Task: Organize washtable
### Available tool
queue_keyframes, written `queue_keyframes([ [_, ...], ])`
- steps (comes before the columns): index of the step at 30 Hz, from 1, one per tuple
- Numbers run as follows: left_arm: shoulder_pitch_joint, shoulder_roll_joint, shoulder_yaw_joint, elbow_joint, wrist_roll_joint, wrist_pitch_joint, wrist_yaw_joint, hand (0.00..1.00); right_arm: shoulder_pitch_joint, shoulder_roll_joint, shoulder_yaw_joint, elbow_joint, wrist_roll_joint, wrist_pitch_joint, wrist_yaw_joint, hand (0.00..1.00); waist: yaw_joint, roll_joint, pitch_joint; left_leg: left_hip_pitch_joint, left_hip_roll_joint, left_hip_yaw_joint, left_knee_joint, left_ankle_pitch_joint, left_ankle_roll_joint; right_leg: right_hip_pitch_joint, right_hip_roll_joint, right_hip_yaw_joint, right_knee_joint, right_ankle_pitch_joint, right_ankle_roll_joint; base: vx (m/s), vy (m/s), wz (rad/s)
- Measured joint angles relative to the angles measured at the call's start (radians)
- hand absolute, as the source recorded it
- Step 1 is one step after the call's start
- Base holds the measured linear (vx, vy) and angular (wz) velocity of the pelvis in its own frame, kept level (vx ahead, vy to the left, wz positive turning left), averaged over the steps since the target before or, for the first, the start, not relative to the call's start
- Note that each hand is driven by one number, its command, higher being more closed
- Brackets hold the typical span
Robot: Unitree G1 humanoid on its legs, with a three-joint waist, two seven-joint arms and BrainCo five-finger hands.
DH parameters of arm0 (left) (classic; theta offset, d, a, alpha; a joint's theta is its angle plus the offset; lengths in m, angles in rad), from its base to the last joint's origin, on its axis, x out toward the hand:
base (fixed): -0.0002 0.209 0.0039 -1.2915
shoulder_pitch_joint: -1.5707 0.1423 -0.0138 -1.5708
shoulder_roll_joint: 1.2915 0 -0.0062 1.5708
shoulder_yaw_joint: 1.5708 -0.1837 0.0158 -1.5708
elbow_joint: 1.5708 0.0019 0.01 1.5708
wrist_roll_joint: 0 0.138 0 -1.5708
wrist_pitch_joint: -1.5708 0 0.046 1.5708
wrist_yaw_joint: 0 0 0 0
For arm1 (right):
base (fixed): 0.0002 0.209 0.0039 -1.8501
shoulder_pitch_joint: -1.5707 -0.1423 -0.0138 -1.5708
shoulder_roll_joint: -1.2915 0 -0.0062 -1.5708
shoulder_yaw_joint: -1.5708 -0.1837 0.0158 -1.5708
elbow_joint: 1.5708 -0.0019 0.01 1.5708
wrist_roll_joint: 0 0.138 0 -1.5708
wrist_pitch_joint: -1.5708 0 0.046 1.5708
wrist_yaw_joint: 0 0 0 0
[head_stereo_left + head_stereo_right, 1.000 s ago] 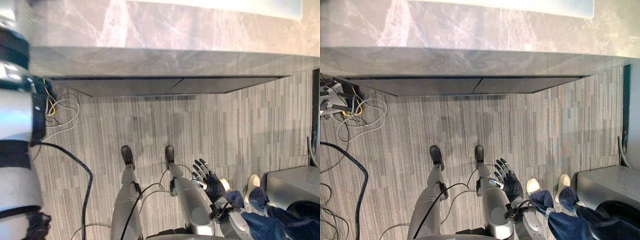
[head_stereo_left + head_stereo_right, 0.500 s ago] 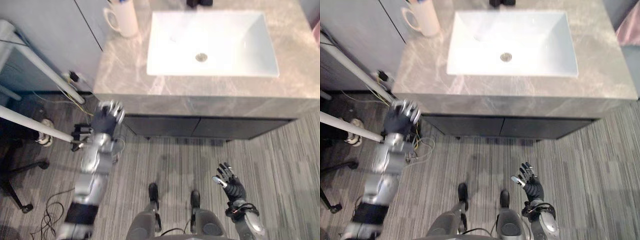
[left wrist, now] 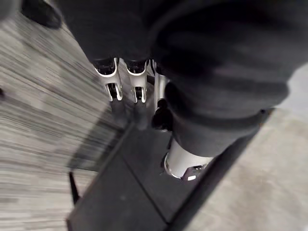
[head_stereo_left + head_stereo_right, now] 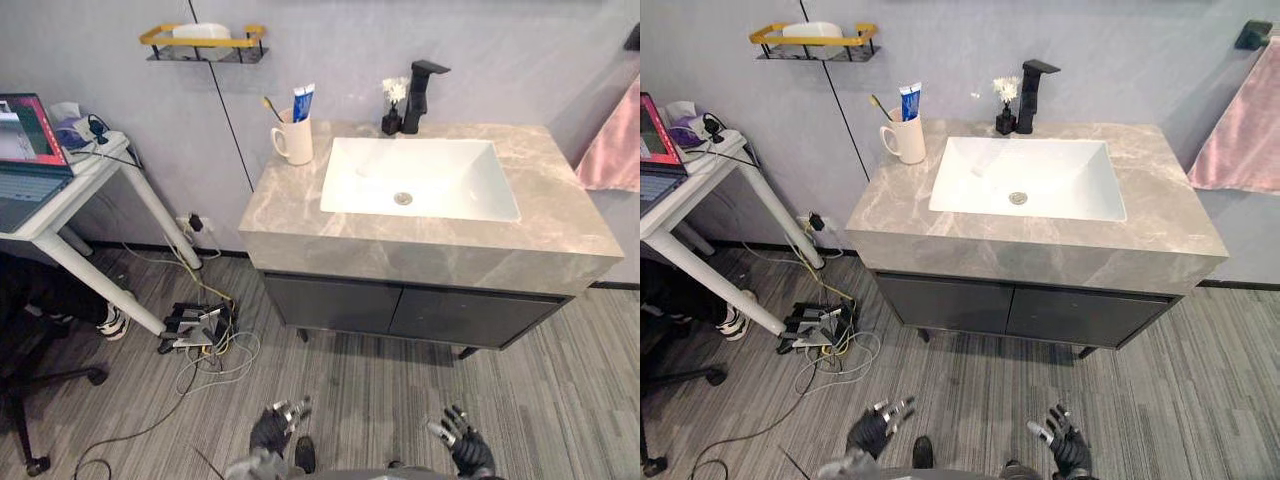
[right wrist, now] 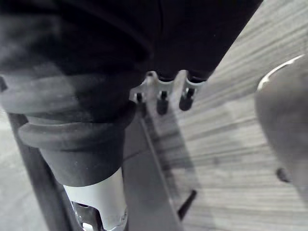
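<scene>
Mug (image 4: 296, 141) holding toothbrush (image 4: 272, 105) and toothpaste (image 4: 303, 100), upright at rear left of counter (image 4: 300, 215), well ahead of both hands; left hand (image 4: 270, 428) nearer than right hand (image 4: 468, 452); fingers (image 4: 285, 407) spread, empty

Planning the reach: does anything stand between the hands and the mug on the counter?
Nothing on the counter blocks the mug; the stone before it is bare. But the left hand and right hand hang low over the floor, so the counter's front edge lies between.

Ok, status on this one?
Left hand and right hand open, empty, low near the floor. Cream mug holding toothbrush and toothpaste tube upright at back left corner of grey marble washtable. Nothing between hands and washtable.
</scene>
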Motion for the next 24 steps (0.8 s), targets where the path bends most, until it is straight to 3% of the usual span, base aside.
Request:
queue_keyframes([
  [6, -0.033, 0.004, -0.024, 0.022, 0.092, -0.008, 0.05, 0.0, -0.03, 0.002, -0.003, 0.0, 0.005, -0.005, -0.03, 0.0, -0.003, 0.004, -0.005, -0.007, 0.014, 0.093, 0.0, -0.015, 0.001, -0.058, 0.015, 0.119, 0.002, 0.002, 0.004, 0.01, 0.006, -0.47],
  [9, -0.076, 0.019, -0.053, -0.004, 0.15, -0.009, 0.059, 0.0, -0.046, 0.004, -0.013, -0.046, 0.02, -0.012, -0.047, 0.0, -0.02, -0.002, -0.001, -0.025, 0.018, 0.215, 0.006, -0.026, 0.003, -0.148, 0.025, 0.256, 0.015, 0.046, 0.035, 0.02, 0.026, -1.28],
  [10, -0.105, 0.024, -0.051, -0.038, 0.178, -0.014, 0.071, 0.0, -0.066, 0.01, -0.013, -0.086, 0.043, -0.025, -0.056, 0.0, -0.035, -0.009, 0.004, -0.037, 0.019, 0.317, 0.008, -0.033, 0.011, -0.202, 0.033, 0.335, -0.001, 0.081, 0.053, 0.02, 0.047, -1.8],
  [11, -0.117, 0.032, -0.05, -0.047, 0.186, -0.021, 0.075, 0.0, -0.073, 0.01, -0.014, -0.102, 0.049, -0.027, -0.057, 0.0, -0.04, -0.013, 0.01, -0.036, 0.02, 0.354, 0.008, -0.034, 0.019, -0.203, 0.03, 0.347, -0.022, 0.097, 0.064, 0.01, 0.073, -1.99],
  [13, -0.173, 0.052, -0.034, -0.082, 0.22, -0.027, 0.08, 0.0, -0.08, 0.022, -0.017, -0.158, 0.064, -0.038, -0.059, 0.0, -0.059, -0.031, 0.03, -0.02, 0.028, 0.465, 0.02, -0.057, 0.035, -0.224, -0.013, 0.217, -0.049, 0.062, 0.002, -0.01, 0.067, -1.51],
  [14, -0.206, 0.061, 0.0, -0.099, 0.246, -0.031, 0.087, 0.0, -0.082, 0.025, -0.005, -0.178, 0.07, -0.044, -0.058, 0.0, -0.06, -0.043, 0.046, -0.022, 0.059, 0.53, 0.08, -0.101, 0.044, -0.223, -0.026, 0.11, -0.046, 0.012, -0.06, 0.0, 0.025, -1.54],
  [15, -0.223, 0.06, 0.03, -0.107, 0.26, -0.038, 0.095, 0.0, -0.089, 0.026, 0.0, -0.192, 0.075, -0.045, -0.057, 0.0, -0.053, -0.036, 0.06, -0.019, 0.095, 0.589, 0.106, -0.126, 0.046, -0.256, -0.04, 0.006, 0.049, -0.001, -0.068, 0.08, 0.02, -1.95],
  [16, -0.217, 0.063, 0.071, -0.136, 0.263, -0.041, 0.098, 0.0, -0.099, 0.035, 0.002, -0.195, 0.076, -0.049, -0.053, 0.0, -0.058, -0.069, 0.055, 0.008, 0.118, 0.658, 0.16, -0.163, 0.029, -0.286, -0.077, -0.132, 0.233, 0.007, -0.092, 0.1, -0.002, -1.96],
  [17, -0.215, 0.062, 0.095, -0.161, 0.26, -0.041, 0.101, 0.0, -0.103, 0.035, 0.013, -0.197, 0.076, -0.057, -0.053, 0.0, -0.058, -0.114, 0.046, 0.012, 0.128, 0.703, 0.25, -0.217, 0.009, -0.289, -0.096, -0.204, 0.285, 0.063, -0.142, 0.12, -0.011, -2.08],
  [18, -0.213, 0.051, 0.121, -0.166, 0.258, -0.041, 0.108, 0.0, -0.125, 0.02, 0.044, -0.197, 0.076, -0.065, -0.053, 0.0, -0.058, -0.114, 0.05, -0.002, 0.153, 0.741, 0.323, -0.257, 0.029, -0.296, -0.086, -0.255, 0.258, 0.091, -0.188, -0.04, -0.034, -2.23],
  [19, -0.22, 0.007, 0.149, -0.167, 0.25, -0.041, 0.113, 0.0, -0.166, -0.014, 0.051, -0.206, 0.074, -0.08, -0.05, 0.0, -0.047, -0.061, 0.045, -0.028, 0.159, 0.78, 0.287, -0.268, 0.038, -0.279, -0.026, -0.252, 0.138, 0.136, -0.195, -0.1, -0.023, -2.23],
  [20, -0.216, -0.021, 0.158, -0.174, 0.244, -0.049, 0.116, 0.0, -0.194, -0.021, 0.05, -0.193, 0.072, -0.081, -0.048, 0.0, -0.029, -0.044, 0.05, -0.01, 0.168, 0.852, 0.268, -0.276, 0.032, -0.293, -0.04, -0.309, 0.227, 0.071, -0.207, -0.09, 0.032, -2.44],
  [21, -0.215, -0.039, 0.177, -0.177, 0.221, -0.057, 0.132, 0.0, -0.227, -0.022, 0.06, -0.176, 0.072, -0.078, -0.052, 0.0, -0.03, -0.062, 0.043, 0.012, 0.162, 0.951, 0.274, -0.275, 0.031, -0.263, -0.087, -0.411, 0.335, -0.03, -0.145, 0.05, 0.028, -2.37],
  [22, -0.211, -0.037, 0.186, -0.175, 0.202, -0.057, 0.142, 0.0, -0.237, -0.009, 0.088, -0.174, 0.071, -0.076, -0.048, 0.0, -0.027, -0.077, 0.043, 0.02, 0.148, 1.02, 0.283, -0.278, 0.029, -0.197, -0.075, -0.425, 0.227, -0.035, -0.071, 0.09, -0.019, -2.04],
  [24, -0.218, -0.045, 0.195, -0.164, 0.171, -0.053, 0.159, 0.0, -0.234, 0.01, 0.107, -0.179, 0.07, -0.075, -0.039, 0.0, -0.033, -0.083, 0.047, 0.026, 0.157, 1.086, 0.314, -0.282, 0.03, -0.155, -0.025, -0.388, 0.058, 0.008, -0.055, 0.05, -0.142, -1.2],
])
